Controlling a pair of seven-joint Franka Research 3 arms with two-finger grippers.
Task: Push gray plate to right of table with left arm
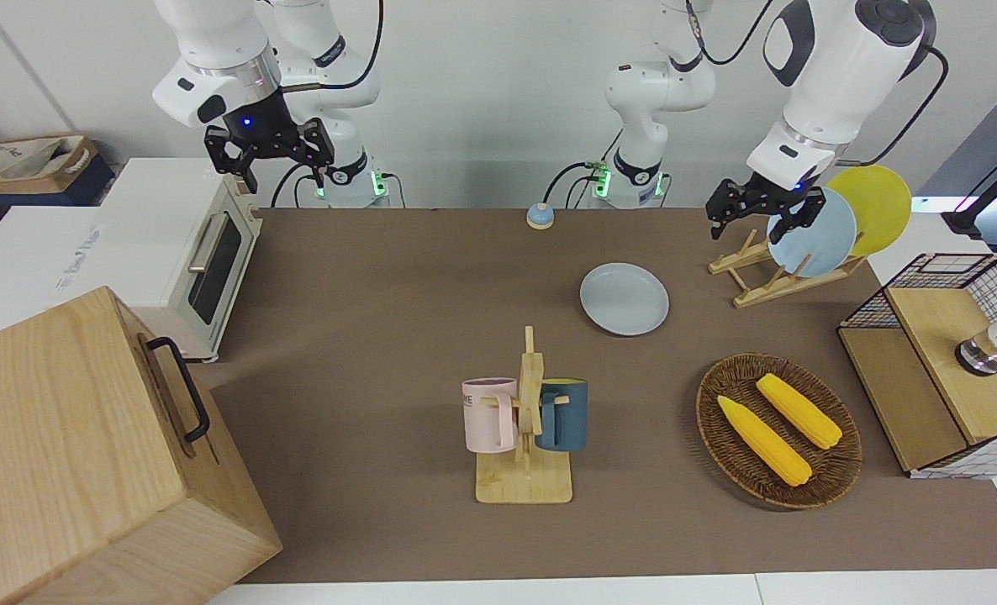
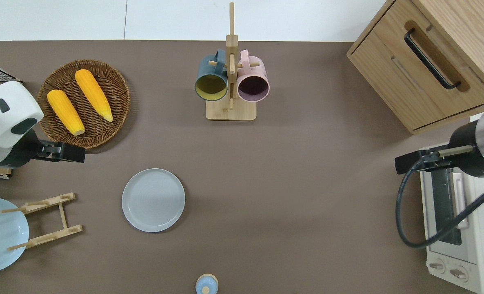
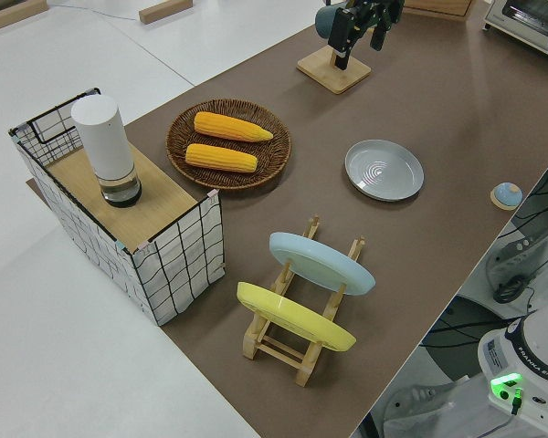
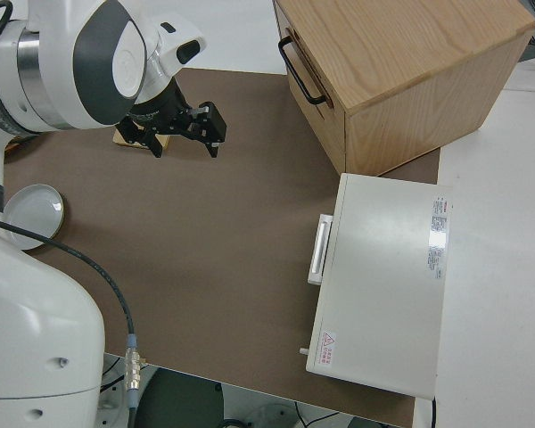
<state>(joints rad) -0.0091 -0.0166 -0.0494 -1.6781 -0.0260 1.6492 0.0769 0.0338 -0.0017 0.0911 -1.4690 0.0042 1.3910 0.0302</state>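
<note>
Wooden cabinet (image 1: 87, 445) closest to the front camera, at the right arm's end of the table (image 2: 307, 183), well clear of the work.

Gray plate (image 2: 153, 200) flat on the brown top, in the half toward the left arm's end, nearer to the robots than the corn basket (image 2: 115, 81) and beside the wooden plate rack (image 2: 46, 220), with bare table all round it and nothing touching its rim.

Left gripper (image 1: 759, 223) up in the air, fingers apart and holding nothing, over the strip of table between basket and plate rack. From there, plate toward the right arm's end and a little nearer to the robots. Already on the proper side for the shove, then: contact wanted on the rim facing the left arm's end, so only a descent and a short sidestep needed, by the look of it, before pushing across.

Push line toward the oven (image 2: 458, 228) apparently open: mug stand (image 2: 230, 110) farther from the robots than that line, small bell (image 2: 206, 283) nearer to them.

Nearer of the two arms by a wide margin. Right gripper (image 1: 270, 160) parked, fingers apart, empty.

Round plate, so no long axis to square up; off-centre contact likely to make it swerve.
</note>
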